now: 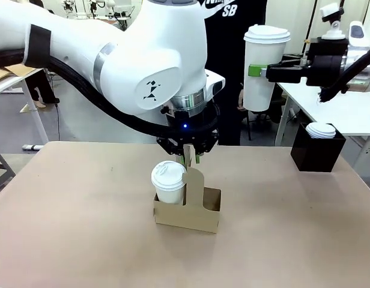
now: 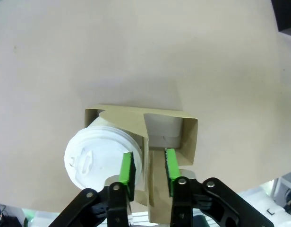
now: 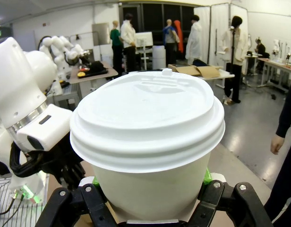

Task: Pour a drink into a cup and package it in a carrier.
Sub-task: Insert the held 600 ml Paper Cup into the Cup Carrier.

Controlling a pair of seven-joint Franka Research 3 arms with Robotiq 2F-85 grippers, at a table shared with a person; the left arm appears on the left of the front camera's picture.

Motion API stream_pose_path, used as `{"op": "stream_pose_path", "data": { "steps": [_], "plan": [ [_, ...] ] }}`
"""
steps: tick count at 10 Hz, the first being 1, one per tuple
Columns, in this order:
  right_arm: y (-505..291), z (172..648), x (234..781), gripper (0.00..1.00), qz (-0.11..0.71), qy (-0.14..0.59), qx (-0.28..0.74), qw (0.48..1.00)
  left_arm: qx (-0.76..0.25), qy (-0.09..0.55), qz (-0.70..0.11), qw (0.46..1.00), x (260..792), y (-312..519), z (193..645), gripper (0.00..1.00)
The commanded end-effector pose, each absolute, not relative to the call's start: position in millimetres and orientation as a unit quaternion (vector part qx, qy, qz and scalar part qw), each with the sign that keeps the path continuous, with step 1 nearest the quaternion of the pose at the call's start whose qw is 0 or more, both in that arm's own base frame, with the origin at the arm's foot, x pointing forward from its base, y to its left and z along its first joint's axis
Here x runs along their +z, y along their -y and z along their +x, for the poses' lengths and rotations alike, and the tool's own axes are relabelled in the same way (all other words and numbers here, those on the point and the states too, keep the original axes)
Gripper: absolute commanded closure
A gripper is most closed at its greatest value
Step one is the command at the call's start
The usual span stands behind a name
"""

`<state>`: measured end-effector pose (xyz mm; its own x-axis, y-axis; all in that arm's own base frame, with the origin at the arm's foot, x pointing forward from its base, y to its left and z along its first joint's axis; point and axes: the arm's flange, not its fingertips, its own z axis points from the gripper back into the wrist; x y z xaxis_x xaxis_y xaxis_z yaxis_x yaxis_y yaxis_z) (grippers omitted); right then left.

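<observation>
Two end effectors: left [image 2: 149, 152] parted astride carrier handle [image 1: 195, 180], right [image 1: 260, 72] gripping raised cup [image 3: 150, 123].

Left jaws at carrier [image 1: 197, 219] handle; short lidded cup [image 1: 169, 180] in it; tall cup [image 1: 257, 93] in right jaws

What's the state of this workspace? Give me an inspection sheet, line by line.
Surface: tan table, no spill seen.
Job's things: carrier mid-table, a lidded cup in its hole on the robot's left, other hole free; tall lidded cup held aloft at right.
Clutter: black box far right, white lid inside.
Pincers: left pincer open, straddling the carrier's handle; right pincer shut on the tall lidded cup.
Cables: black hose along the left arm.
Surroundings: person in black at the far side; white table beyond.
</observation>
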<state>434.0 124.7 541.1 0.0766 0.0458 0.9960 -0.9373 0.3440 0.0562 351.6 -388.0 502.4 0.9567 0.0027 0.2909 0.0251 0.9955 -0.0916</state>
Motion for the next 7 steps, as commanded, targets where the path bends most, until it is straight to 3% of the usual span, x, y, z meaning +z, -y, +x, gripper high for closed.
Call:
{"op": "stream_pose_path", "data": {
  "steps": [1,4,7],
  "plan": [
    [-119,438,526,0.2,0.429,0.522,0.442,0.589,-0.03,0.146,-0.061,0.987,525,377,341,0.0],
    [-123,446,477,0.2,0.474,0.482,0.499,0.542,-0.131,0.134,-0.079,0.979,562,339,322,0.0],
    [-144,451,436,0.2,0.499,0.457,0.551,0.49,-0.311,0.124,-0.069,0.94,572,274,295,0.0]
  ]
}}
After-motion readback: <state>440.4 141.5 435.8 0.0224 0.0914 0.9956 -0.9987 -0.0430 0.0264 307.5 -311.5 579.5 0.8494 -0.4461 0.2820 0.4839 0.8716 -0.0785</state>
